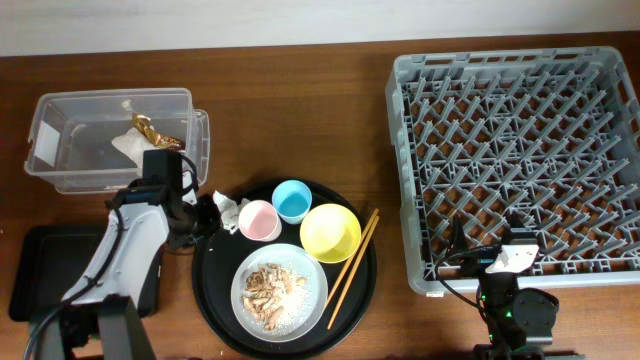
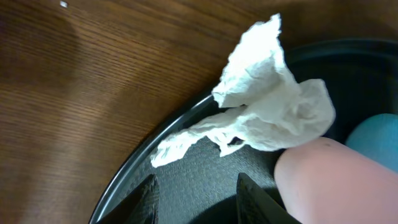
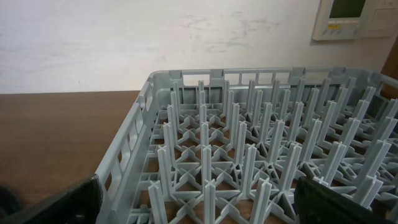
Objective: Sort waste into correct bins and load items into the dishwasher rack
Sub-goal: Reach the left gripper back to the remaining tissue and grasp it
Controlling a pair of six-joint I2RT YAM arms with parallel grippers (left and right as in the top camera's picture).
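**Landmark:** large round black tray [image 1: 213,292], on the brown wooden table [image 1: 300,110].

**Waste, loose:** crumpled white paper [image 2: 267,112], thin and creased, with a twisted tail. It lies on the tray's left rim, partly over the tray floor, and touches the pink cup.

**Waste, binned:** a gold-brown scrap [image 1: 150,130] and a white paper piece [image 1: 128,146] lie inside the clear box.

**Waste, food:** beige-brown scraps with white crumbs [image 1: 270,285], heaped on the plate.

**Bins:**
- The clear rectangular box [image 1: 70,165] stands up and to the left of the tray. Its white label [image 1: 42,147] shows no readable writing.
- The shallow black tray [image 1: 35,275] sits left of the round tray, partly under the left arm.

**Items, all on the round tray:**
- Pink cup [image 1: 259,220], upper left.
- Light-blue cup [image 1: 293,201], top, beside the pink cup.
- Yellow bowl [image 1: 330,232], right.
- Pale round plate [image 1: 300,310], front.
- Wooden chopsticks [image 1: 352,258], paired and laid diagonally along the right side.

**Dishwasher rack** [image 1: 520,160]: grey square crate with a grid of pegs, right of the tray.

**Left gripper** [image 2: 199,202]: at the tray's left rim. The fingers are apart with nothing between them, and the paper lies just beyond the tips.

**Right gripper** [image 3: 199,208]: at the rack's near edge, fingers spread wide, holding nothing.

**Wall panel** [image 3: 354,18]: white, its markings too small to read.
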